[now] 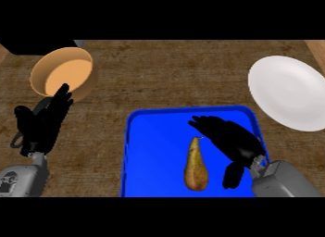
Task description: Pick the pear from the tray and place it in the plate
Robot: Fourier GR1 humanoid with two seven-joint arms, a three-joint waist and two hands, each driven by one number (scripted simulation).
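Head view shows the pear [196, 164] lying lengthwise in the blue tray [151, 152], the right hand [229, 139] spread wide just beside it over the tray, the white plate [292, 92] apart at the right, and the left hand [45, 122] held open above the table [165, 74] by an orange bowl [64, 73].

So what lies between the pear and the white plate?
In the head view, the right hand over the blue tray, between pear and plate.
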